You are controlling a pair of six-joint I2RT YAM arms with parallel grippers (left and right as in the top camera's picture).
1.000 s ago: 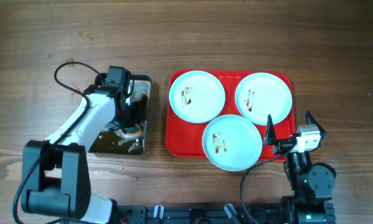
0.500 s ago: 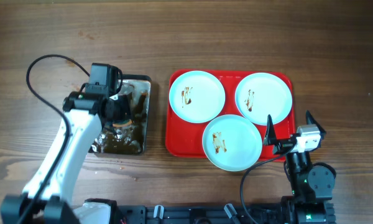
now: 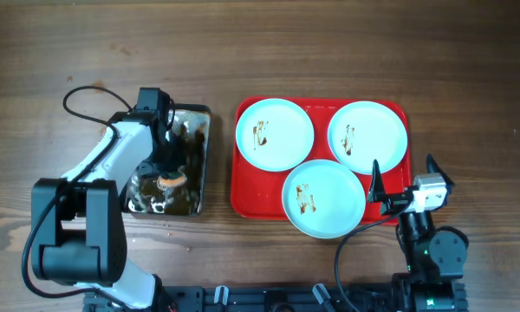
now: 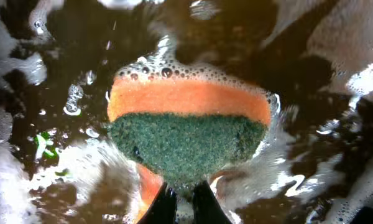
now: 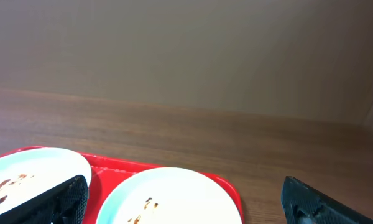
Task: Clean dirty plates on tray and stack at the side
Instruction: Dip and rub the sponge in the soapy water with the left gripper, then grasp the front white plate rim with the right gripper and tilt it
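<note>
Three white plates with small brown smears lie on the red tray (image 3: pixel 240 196): one at the back left (image 3: pixel 275 133), one at the back right (image 3: pixel 367 137), one at the front (image 3: pixel 324 198). My left gripper (image 3: pixel 167 178) is down in the dark pan (image 3: pixel 203 117) and shut on an orange and green sponge (image 4: pixel 186 118), its fingertips (image 4: pixel 185 202) pinching the green side in foamy brown liquid. My right gripper (image 3: pixel 405 179) is open and empty at the tray's front right corner. In the right wrist view, its fingers (image 5: pixel 185 204) frame one plate, with another behind the left finger.
The dark metal pan holds brownish soapy liquid and stands left of the tray. A black cable (image 3: pixel 87 95) loops behind the left arm. Bare wooden table (image 3: pixel 468 87) lies right of the tray and along the back.
My left arm has shifted its pose over the pan, and the sponge has moved a little within the liquid. The right arm and the plates have not moved.
</note>
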